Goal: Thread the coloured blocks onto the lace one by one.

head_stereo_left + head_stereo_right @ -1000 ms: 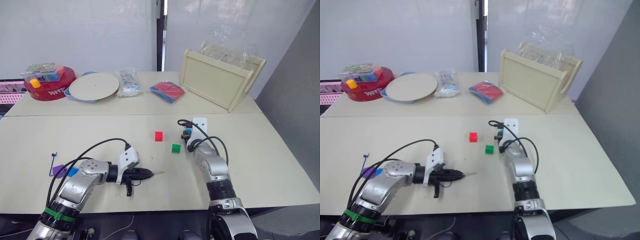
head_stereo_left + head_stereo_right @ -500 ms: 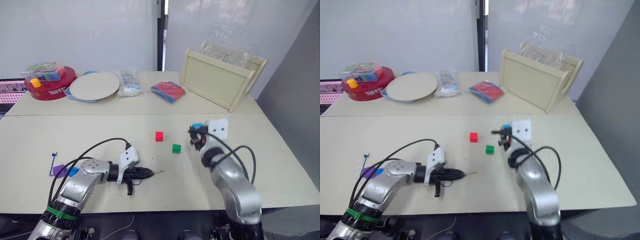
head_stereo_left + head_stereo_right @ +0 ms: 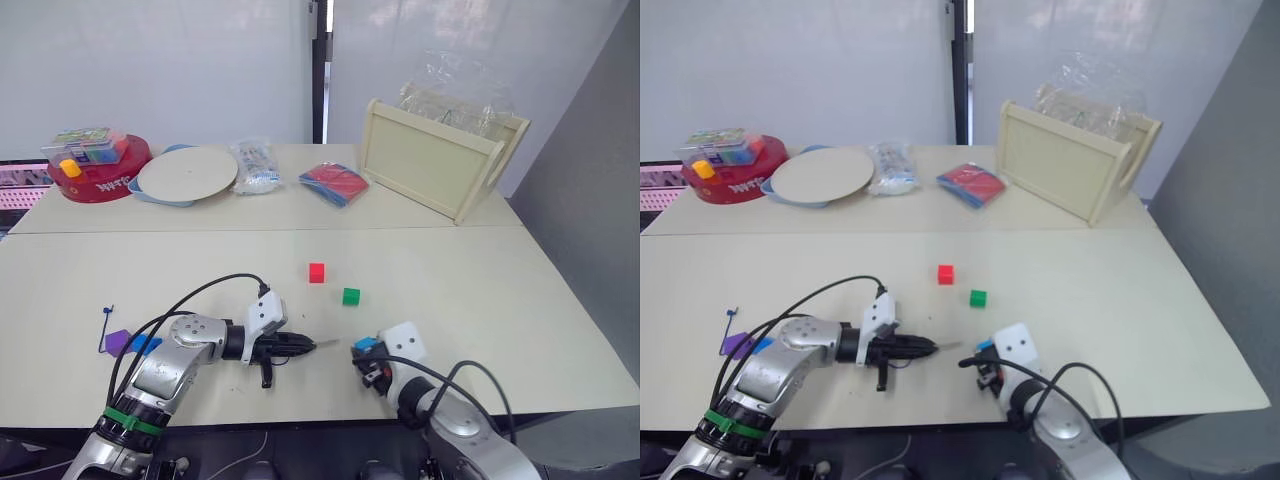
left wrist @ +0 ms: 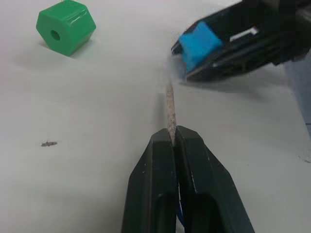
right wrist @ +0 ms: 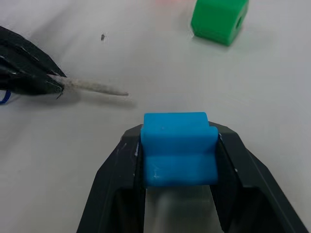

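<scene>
In the left eye view, the left end effector (image 3: 303, 345) is lying low over the table (image 3: 520, 300) with its fingers pinched together on the lace (image 3: 322, 344), whose pale stiff tip is sticking out toward the robot's right. The right end effector (image 3: 364, 357) is sitting just to the right of that tip, gripping a blue block (image 3: 366, 345) between its fingers, block and tip near each other but apart. A green block (image 3: 351, 296) and a red block (image 3: 317, 272) are resting on the table farther out, the red one beyond and left of the green, and a purple piece (image 3: 118, 341) with a blue piece (image 3: 146, 344) touching it is lying near the table's left front, beside a thin dark-blue strand (image 3: 106, 322). In the right eye view, the same layout is showing, with the lace tip (image 3: 946, 347) pointing at the blue block (image 3: 985, 346). In the left wrist view, the left end effector (image 4: 173, 141) is clamping the lace tip (image 4: 170, 109), which is reaching forward and ending just short of the blue block (image 4: 199, 43) held by the right end effector; the green block (image 4: 64, 25) is lying well off to one side. In the right wrist view, the right end effector (image 5: 179, 133) is holding the blue block (image 5: 178, 145) squarely between its fingers, while the lace tip (image 5: 95, 87) is projecting from the dark left end effector (image 5: 24, 65) and stopping close to the block without touching it; the green block (image 5: 218, 19) is lying beyond.
</scene>
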Robot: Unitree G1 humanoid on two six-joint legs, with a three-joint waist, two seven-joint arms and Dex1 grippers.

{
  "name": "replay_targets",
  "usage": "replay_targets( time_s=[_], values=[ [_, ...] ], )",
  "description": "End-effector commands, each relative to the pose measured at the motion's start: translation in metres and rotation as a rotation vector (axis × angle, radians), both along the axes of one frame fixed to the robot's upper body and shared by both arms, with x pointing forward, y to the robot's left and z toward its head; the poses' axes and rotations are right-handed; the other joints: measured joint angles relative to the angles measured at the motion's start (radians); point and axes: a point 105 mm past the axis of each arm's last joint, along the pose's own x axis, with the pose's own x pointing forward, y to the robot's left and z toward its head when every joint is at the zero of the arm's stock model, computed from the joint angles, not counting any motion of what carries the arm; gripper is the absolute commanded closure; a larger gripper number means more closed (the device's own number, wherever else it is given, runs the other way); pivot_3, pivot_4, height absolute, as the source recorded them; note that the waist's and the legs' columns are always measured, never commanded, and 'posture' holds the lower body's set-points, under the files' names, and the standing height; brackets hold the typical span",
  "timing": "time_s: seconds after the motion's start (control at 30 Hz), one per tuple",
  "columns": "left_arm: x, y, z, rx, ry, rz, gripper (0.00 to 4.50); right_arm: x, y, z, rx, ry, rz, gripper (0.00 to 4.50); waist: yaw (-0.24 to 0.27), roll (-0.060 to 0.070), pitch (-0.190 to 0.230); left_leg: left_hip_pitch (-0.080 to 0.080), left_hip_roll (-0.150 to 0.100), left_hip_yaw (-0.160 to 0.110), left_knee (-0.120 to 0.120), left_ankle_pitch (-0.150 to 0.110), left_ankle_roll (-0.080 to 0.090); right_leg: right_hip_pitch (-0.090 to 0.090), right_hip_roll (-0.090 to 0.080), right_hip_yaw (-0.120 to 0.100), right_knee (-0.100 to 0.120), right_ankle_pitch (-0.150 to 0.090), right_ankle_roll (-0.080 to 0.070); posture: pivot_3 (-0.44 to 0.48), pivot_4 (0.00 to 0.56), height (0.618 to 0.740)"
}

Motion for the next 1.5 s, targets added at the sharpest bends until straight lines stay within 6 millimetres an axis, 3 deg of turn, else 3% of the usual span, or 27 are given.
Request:
replay_targets(
  time_s=[0.03,0.1,0.17,0.4,0.53,0.73,0.97,1.23,1.5],
  values=[
    [0.001,-0.003,0.008,-0.002,-0.033,-0.018,4.5,0.003,0.004,0.005,0.025,-0.03,0.019,3.3,0.002,0.0,0.0,0.0,0.0,0.0,0.0,0.0,0.0,0.0,0.0,0.0,0.0,0.0,0.0,0.0,0.15,0.74],
    [0.001,-0.003,0.008,-0.002,-0.033,-0.017,4.5,0.002,0.004,0.003,0.039,-0.017,0.02,3.3,0.006,0.0,0.0,0.0,0.0,0.0,0.0,0.0,0.0,0.0,0.0,0.0,0.0,0.0,0.0,0.0,0.15,0.74],
    [0.001,-0.003,0.009,-0.002,-0.033,-0.014,4.5,0.003,0.003,0.008,0.063,-0.027,0.013,2.28,0.006,0.0,0.0,-0.001,0.0,0.0,0.0,0.0,0.0,0.0,0.0,0.0,-0.001,0.0,0.0,0.0,0.15,0.74],
    [-0.001,-0.002,0.009,-0.003,-0.03,-0.009,4.5,0.001,-0.003,0.04,0.039,-0.098,0.205,0.01,0.005,0.0,0.0,-0.001,0.0,0.0,0.0,0.0,0.0,0.0,0.0,0.0,-0.001,0.0,0.0,0.0,0.15,0.74],
    [-0.005,-0.002,0.01,0.0,-0.027,-0.023,4.5,-0.008,-0.008,0.054,-0.007,-0.053,0.515,0.01,0.004,0.0,0.0,0.0,0.0,0.0,0.0,0.0,0.0,0.001,0.0,-0.001,-0.001,0.0,0.0,0.0,0.15,0.74],
    [-0.008,-0.002,0.012,0.011,-0.017,-0.046,4.5,0.012,-0.02,0.058,-0.163,-0.039,0.738,0.01,0.004,0.0,0.0,0.0,0.0,0.0,0.002,0.0,0.001,0.002,0.0,-0.001,-0.001,0.0,0.0,0.0,0.15,0.74],
    [-0.008,-0.002,0.014,0.015,-0.018,-0.052,4.5,0.029,-0.018,0.023,-0.371,-0.035,1.012,0.01,0.005,0.0,0.0,-0.001,0.0,0.0,0.004,-0.001,0.001,0.002,0.0,-0.001,-0.002,0.0,0.0,0.0,0.15,0.74],
    [-0.013,-0.003,0.014,0.037,-0.014,-0.065,4.5,0.039,-0.019,0.017,-0.394,-0.067,1.1,0.01,0.006,0.0,0.0,-0.001,0.0,0.0,0.005,0.0,0.001,0.002,0.0,-0.001,-0.001,0.0,0.0,0.0,0.15,0.74],
    [-0.015,-0.009,0.01,0.062,-0.015,-0.055,4.5,0.043,-0.015,0.012,-0.386,-0.089,1.083,2.49,0.006,0.0,0.0,-0.001,0.0,0.0,0.006,0.0,0.001,0.002,0.0,-0.001,-0.001,0.0,0.0,0.0,0.15,0.74]
  ],
)
